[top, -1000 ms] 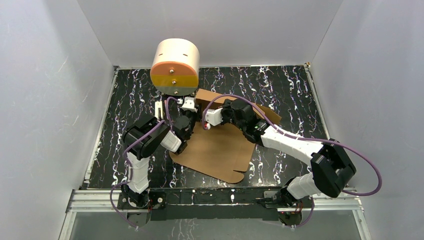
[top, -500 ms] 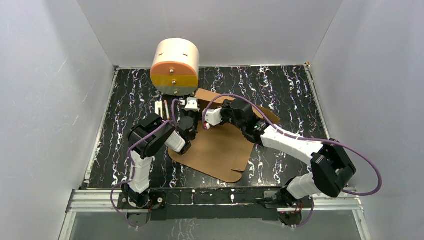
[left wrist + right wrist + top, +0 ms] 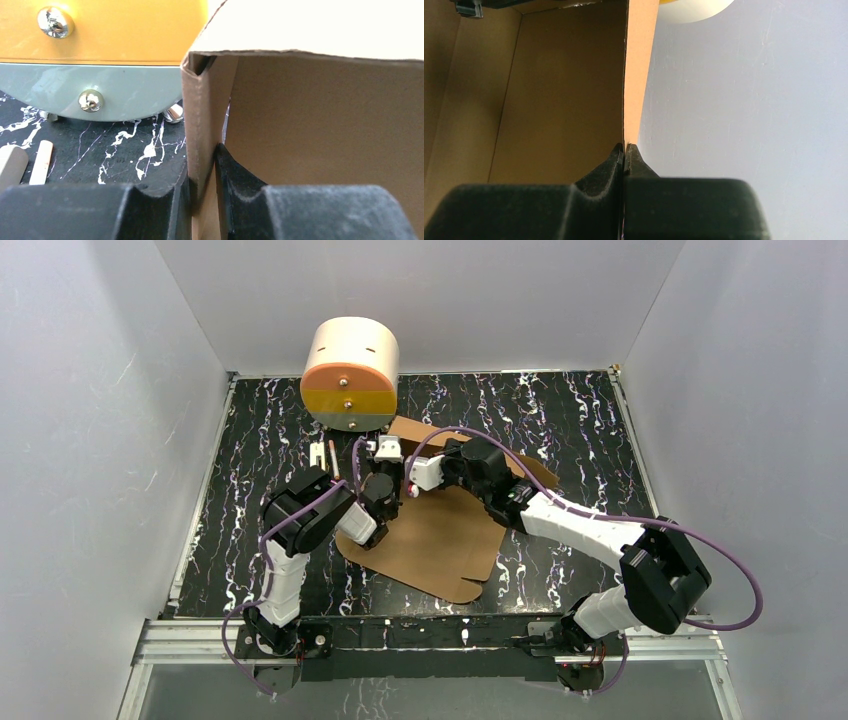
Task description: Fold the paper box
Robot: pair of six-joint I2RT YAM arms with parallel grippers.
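The paper box [image 3: 440, 545] is brown cardboard, its front panel flat on the black marbled table and its far walls raised. My left gripper [image 3: 204, 170] is shut on a doubled-over upright side wall [image 3: 202, 110] at the box's far left corner, one finger on each face. In the top view the left gripper [image 3: 385, 462] sits just under the cylinder. My right gripper [image 3: 624, 152] is shut on the thin edge of another raised wall [image 3: 636, 65], with the box's inside [image 3: 559, 90] to its left. From above, the right gripper [image 3: 408, 486] is close beside the left one.
A cream cylinder with an orange and yellow front [image 3: 350, 375] stands right behind the box; its face fills the upper left of the left wrist view [image 3: 100, 30]. Small pale wooden sticks [image 3: 42, 160] lie on the table left of the box. White walls enclose the table.
My left arm has shifted only slightly, and its jaws have closed in on the folded side wall. The right arm has hardly moved.
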